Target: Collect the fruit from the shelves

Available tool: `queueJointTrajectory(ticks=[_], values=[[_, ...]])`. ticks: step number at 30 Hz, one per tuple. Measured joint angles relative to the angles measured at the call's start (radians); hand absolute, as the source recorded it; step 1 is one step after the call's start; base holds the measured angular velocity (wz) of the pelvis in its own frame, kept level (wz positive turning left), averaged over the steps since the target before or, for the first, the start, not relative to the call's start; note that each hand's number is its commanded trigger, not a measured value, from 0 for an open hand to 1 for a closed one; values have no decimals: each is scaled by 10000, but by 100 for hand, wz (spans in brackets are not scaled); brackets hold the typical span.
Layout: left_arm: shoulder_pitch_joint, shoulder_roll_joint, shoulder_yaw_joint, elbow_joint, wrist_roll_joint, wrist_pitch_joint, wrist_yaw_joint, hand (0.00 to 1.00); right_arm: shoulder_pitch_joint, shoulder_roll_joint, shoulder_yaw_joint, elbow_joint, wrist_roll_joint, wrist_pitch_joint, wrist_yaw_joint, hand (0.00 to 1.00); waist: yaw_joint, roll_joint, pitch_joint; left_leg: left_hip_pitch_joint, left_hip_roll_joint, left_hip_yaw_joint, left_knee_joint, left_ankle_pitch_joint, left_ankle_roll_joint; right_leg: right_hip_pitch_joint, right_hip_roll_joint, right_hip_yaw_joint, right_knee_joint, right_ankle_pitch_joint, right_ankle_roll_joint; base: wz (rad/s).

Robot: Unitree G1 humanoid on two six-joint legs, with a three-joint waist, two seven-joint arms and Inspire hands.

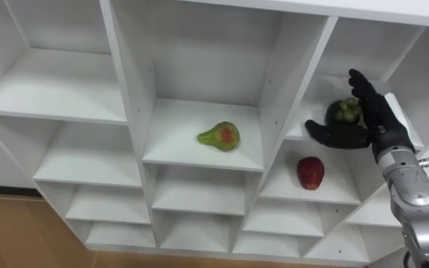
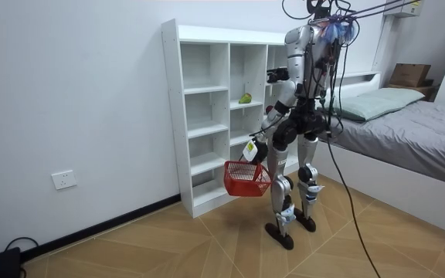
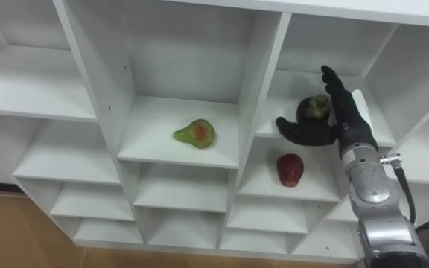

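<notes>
**Right hand [image 1: 371, 119] reaching into the closet's [image 1: 125, 89] right column**
Fingers straight and thumb spread, the open hand is cupping a dark fruit [image 1: 345, 110] near the shelf's front edge. A pear [image 1: 219, 136] is sitting in the middle compartment and a red fruit [image 1: 310, 172] one shelf below the hand, both with room around them. The left hand [image 2: 255, 143] is gripping a red basket [image 2: 246, 179] low beside the closet.

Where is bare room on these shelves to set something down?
Bare: the left column's shelves and those under the pear. Crowded: the column right of it, with the right hand at the dark fruit above the red fruit.
</notes>
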State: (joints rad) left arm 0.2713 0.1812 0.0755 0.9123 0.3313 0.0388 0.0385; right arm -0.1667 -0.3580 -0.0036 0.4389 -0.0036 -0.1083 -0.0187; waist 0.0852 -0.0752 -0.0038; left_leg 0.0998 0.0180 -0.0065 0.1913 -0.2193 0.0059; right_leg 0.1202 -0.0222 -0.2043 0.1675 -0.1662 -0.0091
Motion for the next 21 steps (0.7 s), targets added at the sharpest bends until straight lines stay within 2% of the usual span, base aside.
queueJointTrajectory(ticks=[2, 3, 4, 5, 6, 7, 13, 17, 21], values=[[38, 0, -3, -85, 34, 0, 91, 100, -77, 0, 7, 193, 0, -47, 61, 0, 15, -30, 9, -8, -11, -4, 4, 5, -8, 2, -5, 18, -19, -2, 0, 0], [48, 1, -3, -98, 51, -1, 157, 100, -84, 0, 6, 210, 3, -37, 110, 4, 17, -48, 9, -9, -56, -18, 25, 6, -8, 25, -28, 29, -41, -15, -2, 3], [44, 1, -7, -101, 50, -6, 207, 100, -83, 0, 5, 257, 3, -48, 142, 20, 6, -69, 11, -7, -80, -44, 35, 6, -7, 86, -25, 37, -135, -20, -2, 5], [40, 1, -6, -101, 51, -10, 224, 100, -83, 0, 3, 269, 6, -55, 157, 65, 2, -84, 10, -4, -87, -53, 35, 8, -4, 94, -17, 45, -151, -19, 0, 4], [40, 11, -3, -101, 51, -10, 268, 100, -83, 0, -6, 293, 10, -67, 187, 94, 2, -117, 10, -3, -95, -57, 34, 9, -1, 88, 12, 55, -154, -21, 4, 0], [41, 28, -3, -100, 49, -10, 302, 100, -83, 0, -10, 305, 16, -80, 197, 100, 3, -151, 19, -4, -97, -57, 34, 8, 0, 93, 15, 63, -164, -21, 5, 0], [37, 32, -15, -101, 44, -8, 324, 100, -167, -35, -341, 643, 58, -365, 25, 100, 6, -240, 40, 11, -96, -51, 35, 6, 4, 80, 24, 90, -173, -21, 10, 0], [27, 32, -66, -115, -15, -1, 407, 100, -284, -109, -480, 826, 97, -426, -117, 100, -16, -166, 39, 115, -67, -77, -58, 2, -2, 143, 49, 61, -168, -20, 9, 2], [-8, 13, -225, -220, -3, 37, 425, 100, -490, -127, -516, 1142, 354, -456, -266, 100, -12, -4, 32, 163, -55, -65, -98, -4, -10, 175, 66, 71, -169, -20, 9, 0]])
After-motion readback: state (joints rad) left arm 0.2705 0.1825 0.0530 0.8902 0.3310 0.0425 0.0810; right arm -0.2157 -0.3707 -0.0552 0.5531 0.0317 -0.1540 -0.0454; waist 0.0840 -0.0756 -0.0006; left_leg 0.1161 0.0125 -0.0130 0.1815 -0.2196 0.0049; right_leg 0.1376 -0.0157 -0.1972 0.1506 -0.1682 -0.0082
